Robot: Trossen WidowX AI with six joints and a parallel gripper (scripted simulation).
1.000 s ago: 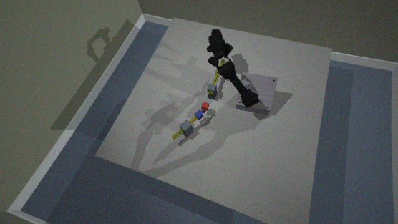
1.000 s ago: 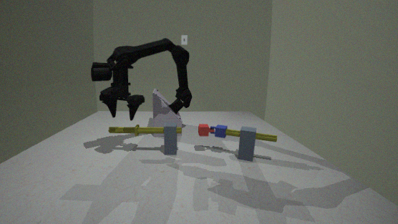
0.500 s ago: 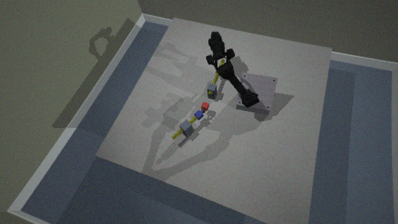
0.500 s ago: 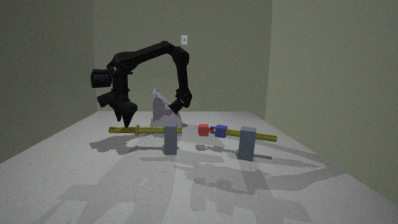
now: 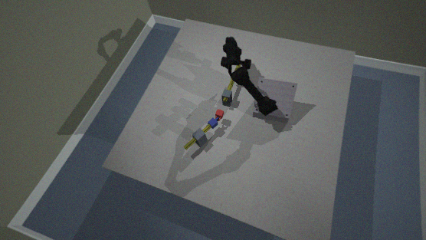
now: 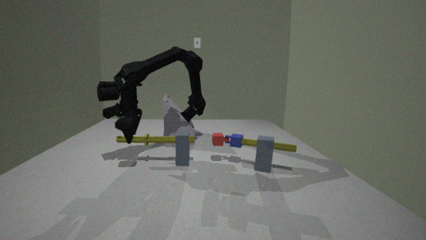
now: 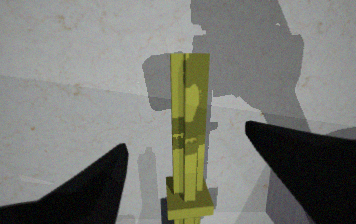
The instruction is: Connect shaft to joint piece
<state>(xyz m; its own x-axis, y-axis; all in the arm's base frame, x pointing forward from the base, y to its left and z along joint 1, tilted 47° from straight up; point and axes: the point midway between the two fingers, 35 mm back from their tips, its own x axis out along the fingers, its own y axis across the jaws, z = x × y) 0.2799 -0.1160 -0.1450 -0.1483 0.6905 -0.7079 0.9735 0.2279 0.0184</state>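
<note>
The second shaft, yellow [image 5: 231, 84] [image 6: 165, 139] [image 7: 190, 100], lies through its grey block [image 5: 227, 96] [image 6: 182, 151], and its raised collar [image 6: 147, 139] [image 7: 190, 205] is outside the block. My gripper [image 5: 236, 64] [image 6: 129, 141] [image 7: 187, 137] is open and empty, its fingers on either side of the shaft between collar and outer end, tips about at shaft height. The red joint piece [image 5: 219, 113] [image 6: 217, 139] hangs on the blue cube [image 5: 212, 123] [image 6: 236, 140] of the first shaft [image 5: 188, 146] [image 6: 285, 147]. A gap separates it from the second shaft. It looks roughly in line; its opening is too small to see.
The first shaft's grey block [image 5: 199, 137] [image 6: 264, 155] stands on the pale table [image 5: 291, 165] [image 6: 115, 211]. The arm's slanted base plate [image 5: 281, 96] [image 6: 172, 120] is beside the second shaft's block. Broad arm shadows cross the table.
</note>
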